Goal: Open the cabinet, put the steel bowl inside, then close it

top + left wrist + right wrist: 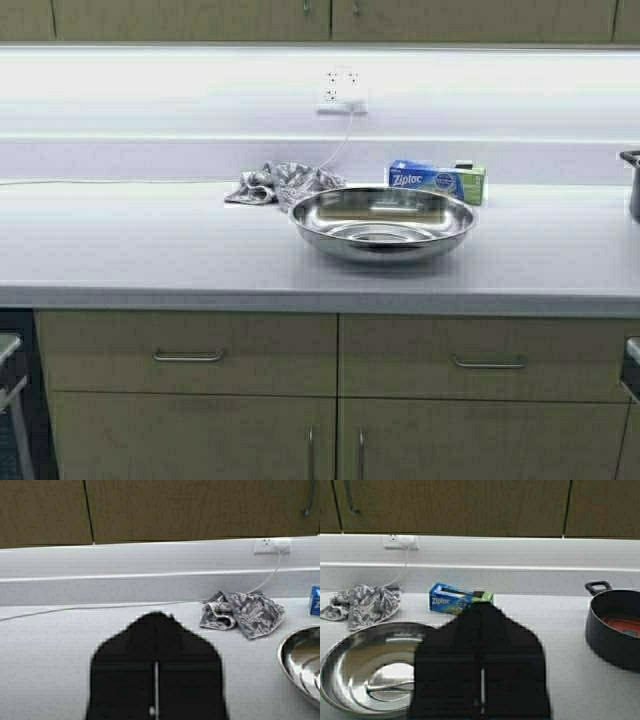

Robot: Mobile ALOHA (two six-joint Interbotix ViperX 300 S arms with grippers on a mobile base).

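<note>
high view – one steel bowl, all cabinets shut.

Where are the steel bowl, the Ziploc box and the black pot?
steel bowl (381,222): high view, inner base.
Ziploc box (430,180): high view, blue front face.
black pot (615,630): right wrist view, outer side wall.

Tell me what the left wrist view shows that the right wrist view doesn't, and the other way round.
Only the left wrist view shows the left pincer, shut, over bare countertop, with a white cable trailing along the counter. Only the right wrist view shows the right pincer, shut, and the black pot. Both show the steel bowl, the grey patterned cloth, the Ziploc box, the wall outlet and the closed cabinet doors above.
</note>
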